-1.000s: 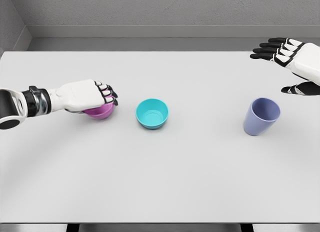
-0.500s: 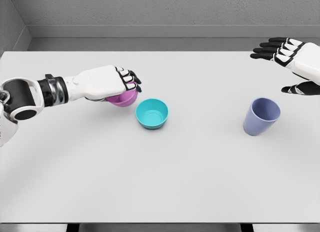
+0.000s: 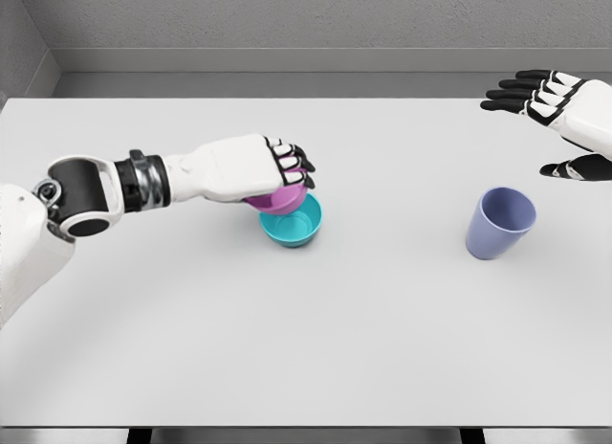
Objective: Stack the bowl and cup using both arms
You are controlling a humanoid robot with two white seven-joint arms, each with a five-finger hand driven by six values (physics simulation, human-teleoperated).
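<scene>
Pink bowl (image 3: pixel 279 199) half-hidden under left hand (image 3: pixel 251 166)

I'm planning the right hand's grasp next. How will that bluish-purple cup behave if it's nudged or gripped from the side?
The cup stands upright, taller than wide and narrowing toward its base, so a high sideways push would probably tip it. Once over, its round tapered wall would likely roll in a curve. It looks rigid and smooth, so it may slip in the open right hand unless wrapped well.

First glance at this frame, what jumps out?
The left hand, left of centre, holds a pink bowl over the teal bowl, tilted into its rim. To the right a lavender cup stands alone, and the right hand hovers open beyond it at the far right edge.
</scene>
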